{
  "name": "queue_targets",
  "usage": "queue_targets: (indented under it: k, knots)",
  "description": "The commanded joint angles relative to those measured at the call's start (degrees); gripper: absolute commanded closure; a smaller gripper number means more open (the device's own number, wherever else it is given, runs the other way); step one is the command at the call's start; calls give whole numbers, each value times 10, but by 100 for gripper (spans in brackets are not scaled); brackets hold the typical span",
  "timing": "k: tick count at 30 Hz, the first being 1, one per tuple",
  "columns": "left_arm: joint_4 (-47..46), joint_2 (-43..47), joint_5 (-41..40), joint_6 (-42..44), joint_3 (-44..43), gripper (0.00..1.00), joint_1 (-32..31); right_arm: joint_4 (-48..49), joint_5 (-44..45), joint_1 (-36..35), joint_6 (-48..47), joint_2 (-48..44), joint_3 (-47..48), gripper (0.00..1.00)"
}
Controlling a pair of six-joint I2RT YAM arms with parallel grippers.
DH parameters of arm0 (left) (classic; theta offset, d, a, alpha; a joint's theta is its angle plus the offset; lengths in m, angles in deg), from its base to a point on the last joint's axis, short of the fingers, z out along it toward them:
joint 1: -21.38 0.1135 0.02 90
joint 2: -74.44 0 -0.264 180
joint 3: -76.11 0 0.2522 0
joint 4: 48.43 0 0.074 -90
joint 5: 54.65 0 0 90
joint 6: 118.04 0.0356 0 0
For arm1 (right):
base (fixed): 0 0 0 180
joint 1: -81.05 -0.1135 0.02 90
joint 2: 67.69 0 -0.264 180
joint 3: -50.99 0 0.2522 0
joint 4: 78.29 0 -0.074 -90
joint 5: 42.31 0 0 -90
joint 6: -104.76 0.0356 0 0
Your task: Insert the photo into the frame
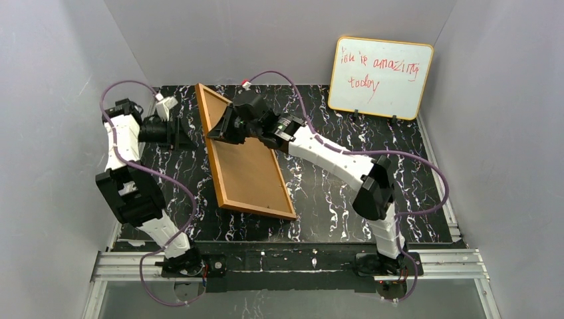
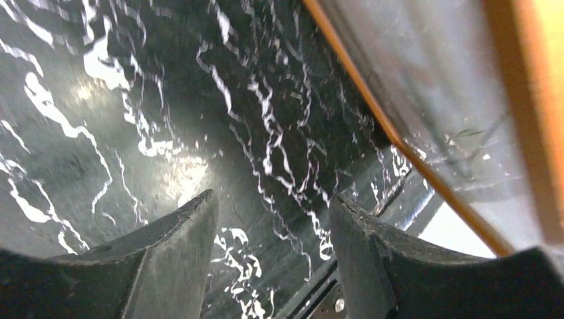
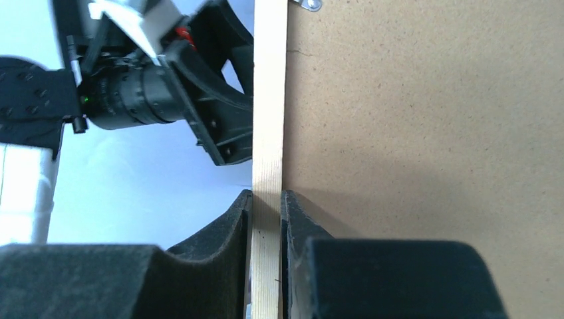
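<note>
Frame [image 1: 246, 166], orange-brown wood, centre of surface [image 1: 332, 199]: tilted, brown board back up, contents not discernible. Right jaws: clenched on its 10 o'clock edge. Left jaws: released, parted over bare surface at 9 o'clock, beside frame. Surface: black, white-veined. Whiteboard [image 1: 380, 76], red handwriting, 1 o'clock, against grey wall [image 1: 266, 33].

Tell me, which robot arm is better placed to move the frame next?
Right, probably. The right fingers grip the frame by its edge, holding it tilted; the left fingers are open and empty beside it.
</note>
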State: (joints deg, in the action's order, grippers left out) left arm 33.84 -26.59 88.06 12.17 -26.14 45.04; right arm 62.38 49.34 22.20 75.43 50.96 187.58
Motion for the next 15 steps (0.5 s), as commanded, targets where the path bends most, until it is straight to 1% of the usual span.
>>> queue_targets:
  k: [1,4,8,12,13,15]
  knots:
    - [-87,85,22,-157,-37,41,-63,176,-75,35,86,-79,-86,99]
    - [-145,103,-9,-213,-47,41,-107,187,-94,56,97,-102,-120,99]
    - [-186,94,-57,-253,-55,42,-163,249,-135,85,139,-139,-206,99]
    - [-225,85,-97,-285,-67,42,-215,249,-152,102,140,-161,-237,99]
    - [-230,82,-105,-289,-72,42,-227,246,-154,106,139,-167,-244,97]
    - [-234,73,-122,-295,-84,42,-256,237,-157,116,133,-178,-254,80]
